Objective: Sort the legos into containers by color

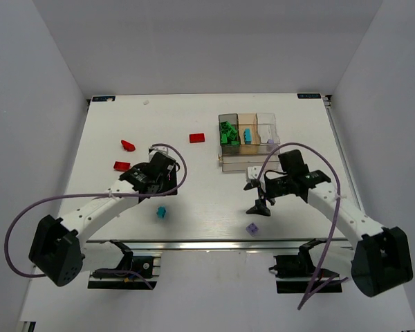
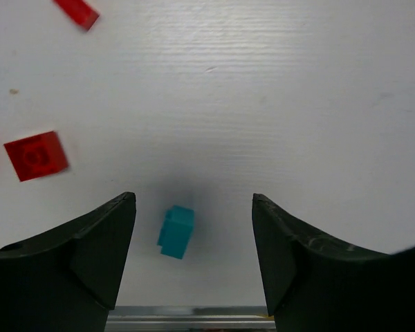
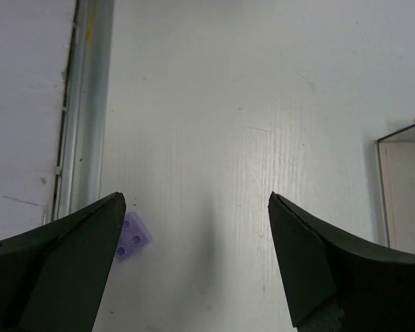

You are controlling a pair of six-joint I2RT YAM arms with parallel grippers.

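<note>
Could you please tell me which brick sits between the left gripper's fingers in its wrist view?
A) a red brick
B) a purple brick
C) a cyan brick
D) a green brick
C: the left wrist view shows the cyan brick in the gap of the open left gripper, touching neither finger, while a red brick lies well off to the side.

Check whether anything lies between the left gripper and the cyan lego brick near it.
Nothing visible does. The cyan lego brick lies alone on the white table, between the open jaws of the left gripper. The red bricks sit well off to one side.
</note>
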